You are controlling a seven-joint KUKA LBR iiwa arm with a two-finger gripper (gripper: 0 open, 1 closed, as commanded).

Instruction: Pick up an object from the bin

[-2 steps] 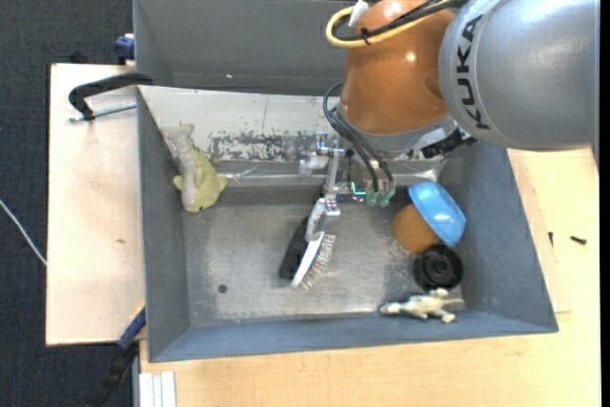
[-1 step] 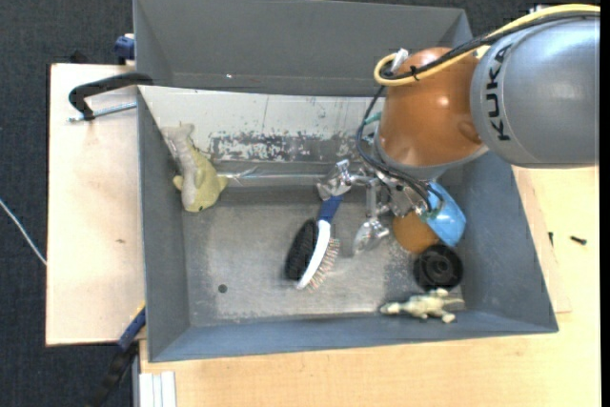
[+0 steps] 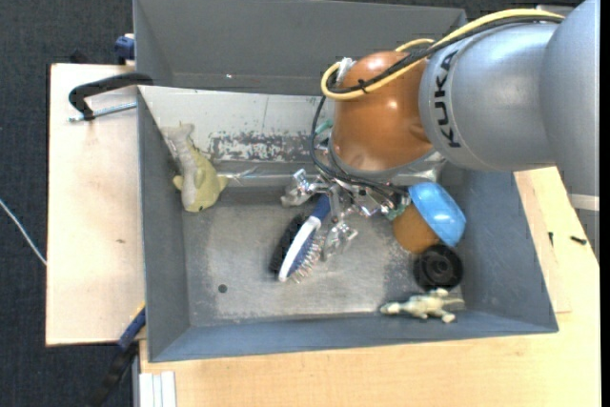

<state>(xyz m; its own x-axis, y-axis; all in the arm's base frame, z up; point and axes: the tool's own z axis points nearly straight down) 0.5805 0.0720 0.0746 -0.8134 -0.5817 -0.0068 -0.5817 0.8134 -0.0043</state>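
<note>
My gripper (image 3: pixel 335 234) is down low mid-bin, and honestly I can't tell whether the jaws are released or clenched; it's too cluttered in there. Just beside it the blue-handled brush (image 3: pixel 295 250) lies slanted on the floor with open space around it, so I'd guess that's the easy pick. Toward the arm side, a blue oval thing (image 3: pixel 438 212), an orange lump (image 3: pixel 412 230) and a black round cap (image 3: pixel 437 268) are bunched together, which looks awkward to get around. A pale toy figure (image 3: pixel 424 306) hugs the front wall and a yellowish toy (image 3: pixel 197 178) sits far left.
</note>
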